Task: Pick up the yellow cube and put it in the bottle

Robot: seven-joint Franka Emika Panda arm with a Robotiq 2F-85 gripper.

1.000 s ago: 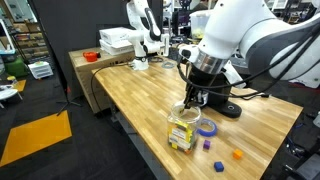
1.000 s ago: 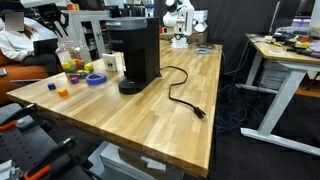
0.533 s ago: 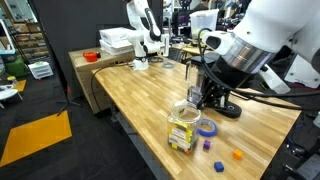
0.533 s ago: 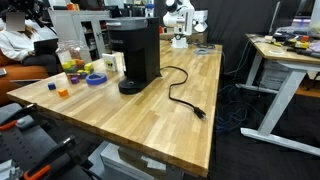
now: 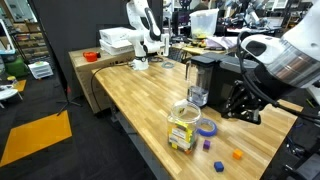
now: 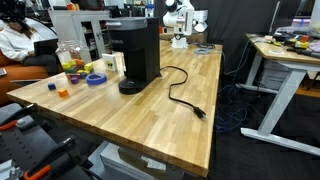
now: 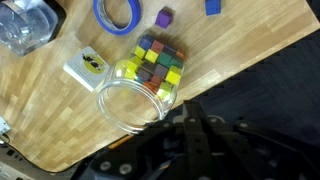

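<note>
The bottle (image 5: 182,128) is a squat clear jar standing near the table's front edge. It also shows in the other exterior view (image 6: 70,62). In the wrist view, the bottle (image 7: 135,90) holds several coloured cubes, some of them yellow-green. No loose yellow cube shows anywhere, and I cannot single it out among the cubes in the jar. My gripper (image 5: 243,108) hangs off to the side of the jar, beyond the blue tape ring (image 5: 207,127). In the wrist view, the gripper (image 7: 192,118) is dark, its fingers look together, and nothing shows between them.
The black coffee maker (image 5: 205,78) stands behind the jar and also shows in an exterior view (image 6: 137,50). A purple cube (image 7: 164,16), a blue cube (image 7: 213,6) and an orange cube (image 5: 238,155) lie near the tape ring (image 7: 122,12). A small white card (image 7: 88,66) lies beside the jar.
My gripper was right above the jar's mouth a second ago. It has swung away sideways, in front of the coffee maker. The jar and loose cubes have not moved.
</note>
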